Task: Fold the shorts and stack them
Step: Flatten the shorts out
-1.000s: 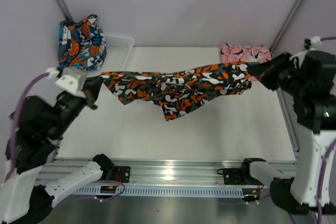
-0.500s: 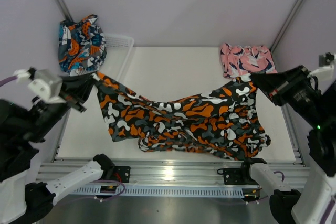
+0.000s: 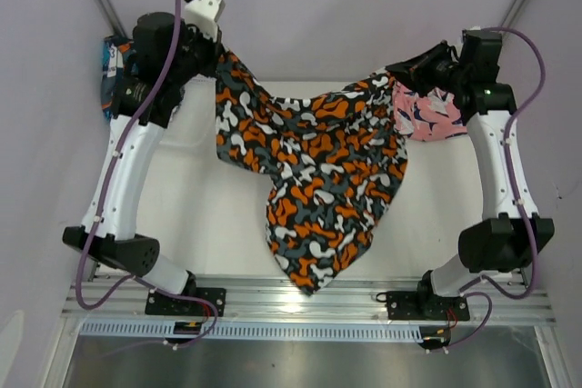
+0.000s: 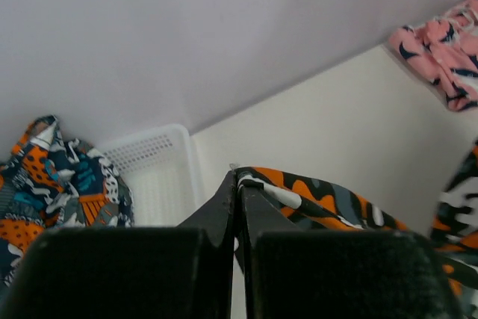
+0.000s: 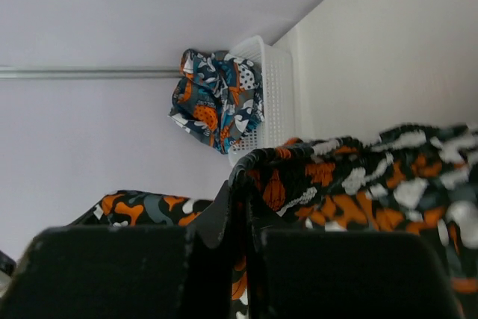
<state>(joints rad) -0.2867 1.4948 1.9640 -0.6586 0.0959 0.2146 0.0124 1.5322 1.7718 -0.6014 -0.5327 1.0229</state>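
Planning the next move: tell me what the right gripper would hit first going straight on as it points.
Beyond the black shorts it grips, the right gripper would likely meet the white basket holding the teal shorts first, though depth is unclear.

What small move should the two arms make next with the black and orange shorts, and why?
Probably lower both arms together toward the table. The left pincer and the right pincer are each shut on a top corner of the black shorts, which hang spread between them above the table, not yet lying flat for a fold.
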